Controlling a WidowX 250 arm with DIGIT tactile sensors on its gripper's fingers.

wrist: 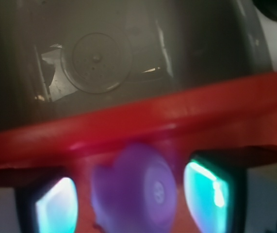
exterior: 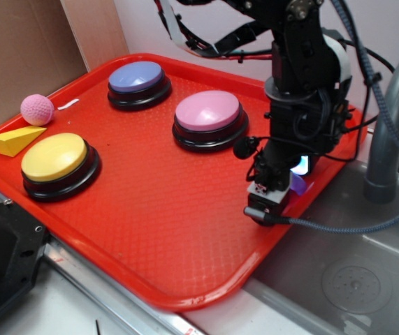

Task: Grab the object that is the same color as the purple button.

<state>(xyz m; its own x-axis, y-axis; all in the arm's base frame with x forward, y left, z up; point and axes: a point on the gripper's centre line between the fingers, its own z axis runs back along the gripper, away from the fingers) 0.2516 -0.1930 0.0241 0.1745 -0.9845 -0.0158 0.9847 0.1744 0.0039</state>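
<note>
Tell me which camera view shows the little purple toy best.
The wrist view. The purple toy fills the lower middle there, between the two gripper fingers, near the red tray's rim, though blurred. In the exterior view only a small purple sliver shows behind the gripper; the arm hides the rest.

It looks like a play kitchen used for robot tests: a red tray sits beside a grey sink with a tap.
</note>
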